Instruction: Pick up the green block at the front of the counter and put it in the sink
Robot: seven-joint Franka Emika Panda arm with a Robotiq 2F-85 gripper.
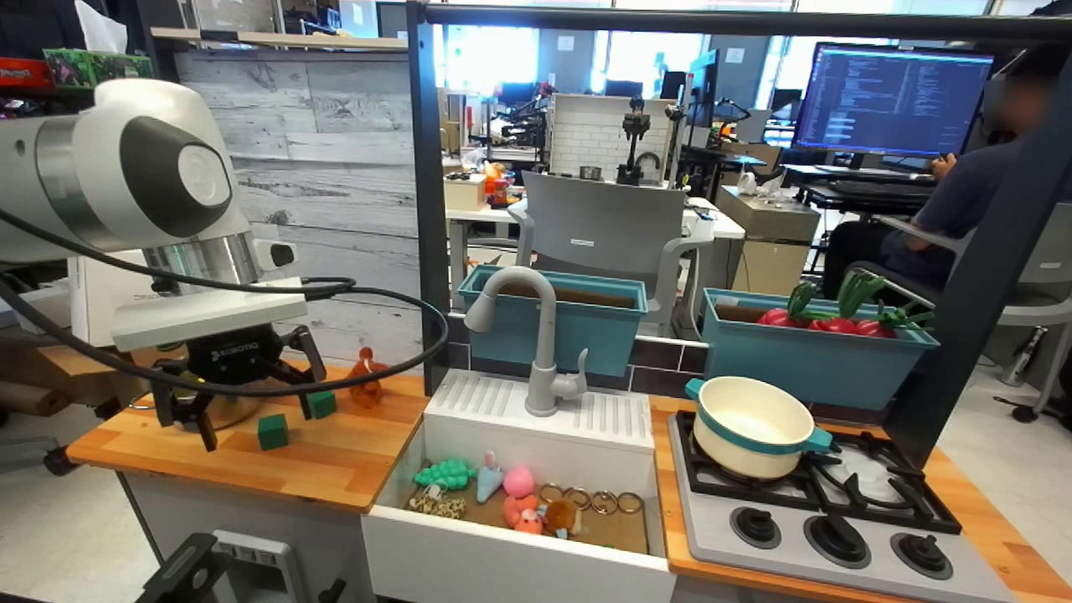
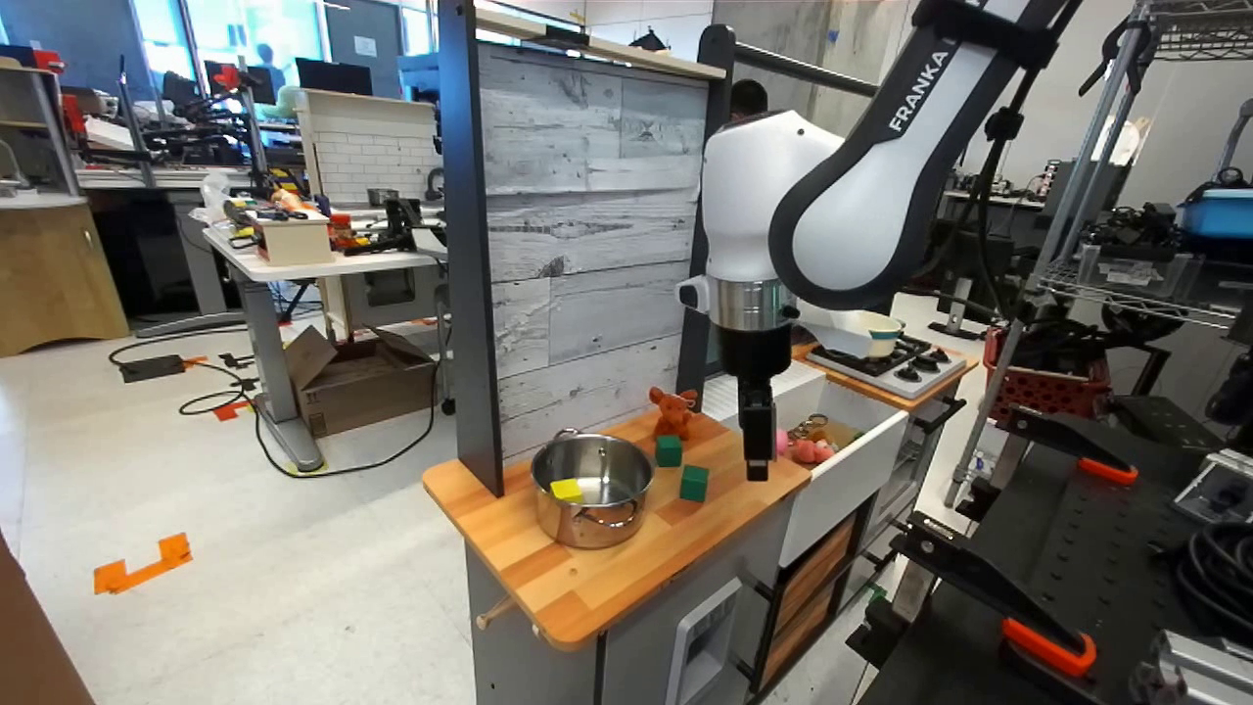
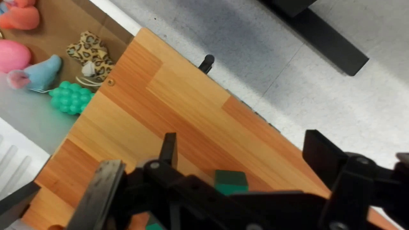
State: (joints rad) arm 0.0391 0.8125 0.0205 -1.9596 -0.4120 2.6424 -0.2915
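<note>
Gripper [image 1: 260, 427] is hanging over the counter [image 1: 352, 459], pointing down, jaws spread wide. Going left to right: metal pot [image 2: 563, 529] is sitting at the counter's left end, yellow block [image 2: 566, 490] lying inside it. Target, the front green block [image 1: 272, 432], is resting on the counter, showing between the jaws in an exterior view; in the wrist view the gripper is hiding part of it. Rear green block [image 1: 324, 405] is sitting near it, farther from the counter's front edge. Gripper is hanging apart from both blocks. Orange plush [image 1: 367, 381] is sitting just past that pair, near the grey wood-look panel [image 1: 335, 167].

Next over, white sink [image 1: 511, 565] is holding a green bumpy toy [image 1: 446, 474], leopard-print toy [image 1: 440, 504], blue toy [image 1: 490, 482], pink toy [image 1: 518, 481], coral toy [image 1: 521, 512] and brown toy [image 1: 563, 513]. Four rings [image 1: 591, 501] are lying in a row beside them. Grey faucet [image 1: 545, 352] is standing at the sink's back, its spout curving over to the left, teal planter [image 1: 603, 333] sitting behind it. Far right, stovetop [image 1: 712, 536] is carrying a cream pot [image 1: 745, 459] with teal handles; second teal planter [image 1: 854, 368] is sitting behind that, holding red vegetables [image 1: 837, 326] with green tops.
</note>
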